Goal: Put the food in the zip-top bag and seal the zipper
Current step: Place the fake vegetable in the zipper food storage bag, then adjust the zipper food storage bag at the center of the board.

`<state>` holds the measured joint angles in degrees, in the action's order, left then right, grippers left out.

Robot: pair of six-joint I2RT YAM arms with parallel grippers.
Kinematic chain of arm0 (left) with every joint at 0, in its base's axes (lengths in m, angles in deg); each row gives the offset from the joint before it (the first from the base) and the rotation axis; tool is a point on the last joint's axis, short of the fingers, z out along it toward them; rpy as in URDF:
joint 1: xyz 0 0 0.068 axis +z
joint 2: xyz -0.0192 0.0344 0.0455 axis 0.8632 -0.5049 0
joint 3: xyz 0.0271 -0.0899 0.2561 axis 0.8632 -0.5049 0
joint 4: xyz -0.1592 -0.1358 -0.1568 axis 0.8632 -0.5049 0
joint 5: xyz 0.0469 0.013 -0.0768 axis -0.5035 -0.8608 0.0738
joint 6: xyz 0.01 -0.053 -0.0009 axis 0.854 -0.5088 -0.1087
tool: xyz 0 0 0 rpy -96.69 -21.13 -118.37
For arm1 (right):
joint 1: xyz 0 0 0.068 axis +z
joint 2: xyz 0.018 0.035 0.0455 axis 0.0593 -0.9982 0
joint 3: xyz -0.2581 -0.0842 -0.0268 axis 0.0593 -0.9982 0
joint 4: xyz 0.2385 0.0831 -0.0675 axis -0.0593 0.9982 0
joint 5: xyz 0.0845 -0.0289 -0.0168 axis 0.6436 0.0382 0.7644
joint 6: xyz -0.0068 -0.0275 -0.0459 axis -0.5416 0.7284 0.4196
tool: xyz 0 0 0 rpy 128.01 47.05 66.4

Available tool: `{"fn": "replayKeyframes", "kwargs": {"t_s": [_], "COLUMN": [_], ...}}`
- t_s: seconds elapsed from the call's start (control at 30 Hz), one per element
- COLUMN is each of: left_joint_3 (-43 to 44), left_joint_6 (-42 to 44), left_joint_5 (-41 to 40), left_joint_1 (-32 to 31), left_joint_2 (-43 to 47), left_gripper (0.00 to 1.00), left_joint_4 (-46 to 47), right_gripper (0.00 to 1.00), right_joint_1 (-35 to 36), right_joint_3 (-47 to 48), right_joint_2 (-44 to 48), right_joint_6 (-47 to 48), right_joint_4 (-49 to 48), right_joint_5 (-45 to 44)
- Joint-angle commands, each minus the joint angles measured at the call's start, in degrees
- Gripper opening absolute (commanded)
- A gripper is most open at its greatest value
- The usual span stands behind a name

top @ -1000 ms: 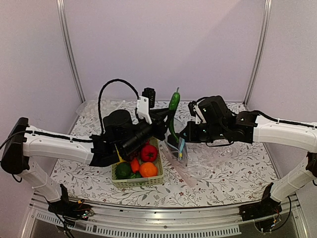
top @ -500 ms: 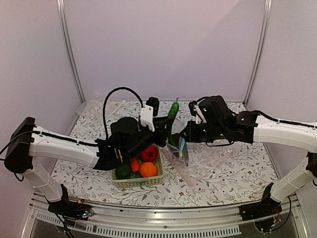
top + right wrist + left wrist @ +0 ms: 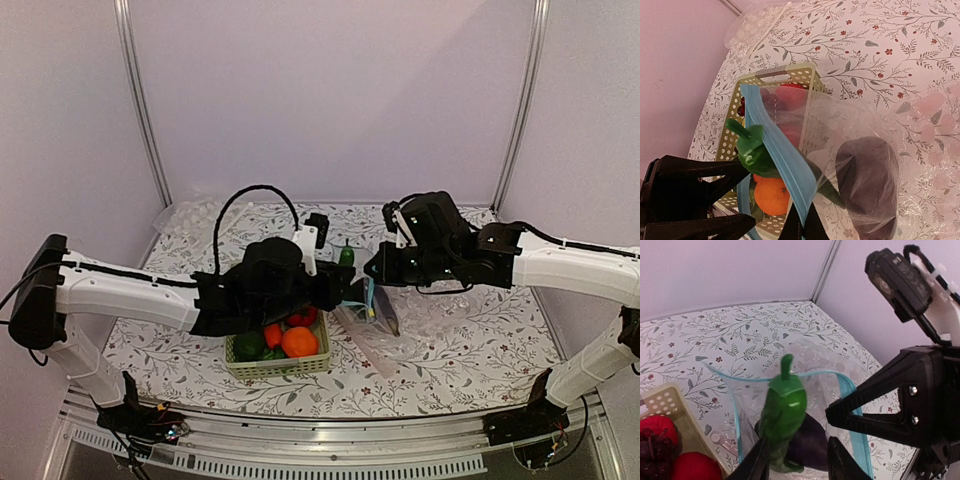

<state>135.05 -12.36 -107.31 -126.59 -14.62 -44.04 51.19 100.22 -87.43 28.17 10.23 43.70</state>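
Observation:
The clear zip-top bag (image 3: 378,318) hangs open beside the basket, and my right gripper (image 3: 802,227) is shut on its light-blue zipper (image 3: 782,160). A purple eggplant (image 3: 867,185) lies at the bag's bottom. A dark green vegetable (image 3: 785,410) stands stem-up in the bag's mouth, its lower end among the plastic. My left gripper (image 3: 799,446) is just above the mouth, open; one finger touches the vegetable and the other stands clear of it. In the top view the left gripper (image 3: 345,288) and right gripper (image 3: 373,278) nearly meet over the bag.
The pale green mesh basket (image 3: 275,366) sits left of the bag with an orange (image 3: 299,342), red fruit (image 3: 300,318), carrot (image 3: 271,333) and grapes (image 3: 650,447). Bubbly plastic sheets lie at the back left (image 3: 190,215) and under the bag (image 3: 935,130).
My left gripper came straight down, lowering the green vegetable from high above into the bag's mouth, then its jaws parted. The right arm kept still, holding the zipper.

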Motion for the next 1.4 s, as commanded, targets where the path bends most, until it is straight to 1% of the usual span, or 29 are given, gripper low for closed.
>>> {"fn": "replayKeyframes", "kwargs": {"t_s": [0.0,0.13,0.2,0.23,0.37,0.47,0.53,0.6,0.67,0.73,0.83,0.87,0.97,1.07,1.1,1.13,1.2,1.23,1.37], "left_joint_3": [3.3,5.7,7.2,7.7,7.8,7.2,6.5,5.8,5.4,5.2,5.5,5.9,6.2,6.7,6.7,6.7,6.6,6.7,7.8], "left_joint_6": [-2.7,-3.3,-4.7,-5.6,-9.1,-10.4,-11.3,-12.1,-13.1,-13.6,-14.0,-14.1,-14.2,-13.9,-13.8,-13.5,-12.6,-12.0,-9.3], "left_joint_5": [3.2,4.7,5.7,5.9,7.2,7.0,6.5,8.4,11.2,13.4,15.5,16.6,17.7,17.8,17.7,17.9,18.5,18.8,20.5], "left_joint_1": [-0.8,-0.5,0.1,0.5,2.7,4.1,4.6,5.7,6.7,7.5,8.2,8.6,8.7,8.8,8.8,8.8,8.9,8.9,8.9], "left_joint_2": [0.2,1.8,2.9,3.7,7.4,9.9,10.9,11.3,10.9,9.9,7.4,5.8,4.3,3.1,2.9,2.6,2.1,2.0,2.4], "left_gripper": [0.46,0.53,0.57,0.58,0.63,0.68,0.73,0.77,0.79,0.79,0.70,0.58,0.48,0.42,0.38,0.29,0.07,0.00,0.00], "left_joint_4": [-7.4,-12.5,-16.4,-19.8,-27.3,-31.3,-32.6,-32.8,-32.2,-31.0,-30.3,-30.0,-28.9,-28.1,-27.8,-27.2,-25.4,-24.5,-19.8], "right_gripper": [0.00,0.00,0.00,0.00,0.00,0.00,0.00,0.00,0.00,0.00,0.00,0.00,0.00,0.00,0.00,0.00,0.00,0.00,0.00], "right_joint_1": [0.4,0.4,0.4,0.4,0.4,0.4,0.4,0.4,0.4,0.4,0.4,0.4,0.4,0.4,0.4,0.4,0.4,0.4,0.4], "right_joint_3": [1.4,1.2,1.1,1.1,1.0,1.0,1.2,1.3,1.5,1.5,1.5,1.6,1.4,1.4,1.4,1.4,1.4,1.4,1.8], "right_joint_2": [0.9,1.2,1.3,1.4,1.5,1.5,1.3,1.2,1.0,0.8,0.7,0.8,1.2,1.2,1.1,1.0,0.7,0.4,-0.9], "right_joint_6": [-0.2,-0.2,-0.2,-0.1,-0.1,-0.1,-0.2,-0.2,-0.2,-0.2,-0.2,-0.2,-0.2,-0.2,-0.2,-0.1,0.4,0.6,1.3], "right_joint_4": [0.4,0.4,0.5,0.5,0.7,0.5,0.5,0.4,0.3,0.2,0.1,0.1,0.1,0.1,0.1,-0.1,-0.1,-0.1,0.7], "right_joint_5": [-1.5,-1.6,-1.7,-1.7,-1.9,-1.9,-1.8,-1.6,-1.3,-1.0,-0.7,-0.7,-0.8,-0.7,-0.4,-0.1,0.4,0.5,0.3]}}
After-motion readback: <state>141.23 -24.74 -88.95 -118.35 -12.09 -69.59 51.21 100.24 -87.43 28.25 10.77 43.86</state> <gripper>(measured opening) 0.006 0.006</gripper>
